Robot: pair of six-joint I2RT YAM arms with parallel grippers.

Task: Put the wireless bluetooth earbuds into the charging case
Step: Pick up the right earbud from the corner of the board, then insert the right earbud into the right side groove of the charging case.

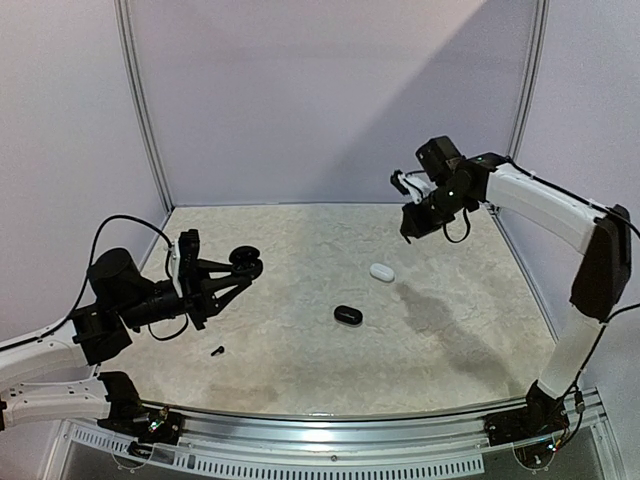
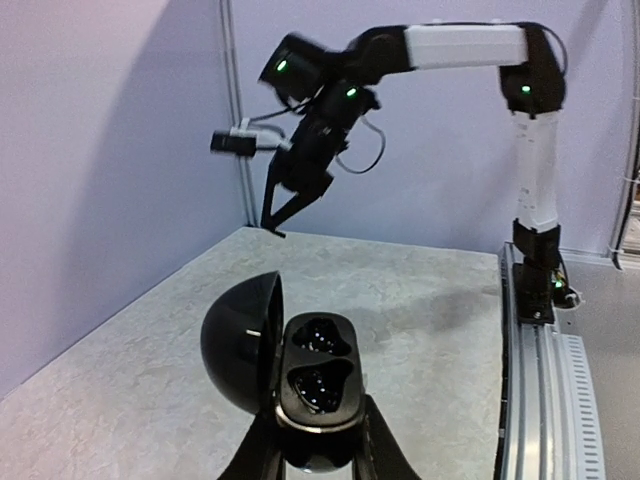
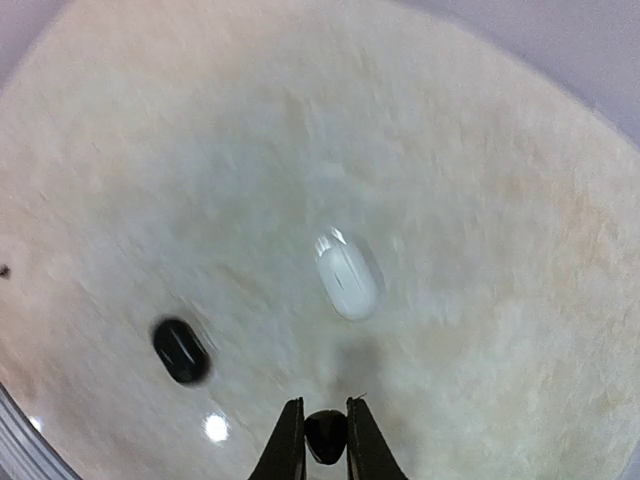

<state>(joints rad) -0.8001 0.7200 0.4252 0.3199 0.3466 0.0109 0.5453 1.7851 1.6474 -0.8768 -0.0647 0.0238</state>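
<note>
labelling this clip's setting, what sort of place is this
Probably a robot lab test cell: two white-and-black jointed robot arms bolted to a curved metal rail, at a speckled beige tabletop boxed in by plain lilac panel walls.

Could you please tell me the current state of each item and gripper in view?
Open black case: lid open, held above the table.
Left gripper: shut on the open black case.
Held black earbud: pinched, lifted.
Right gripper: shut on the held black earbud.
Loose black earbud: lying on the table.
White case: closed, on the table.
Other black case: closed, on the table.
</note>
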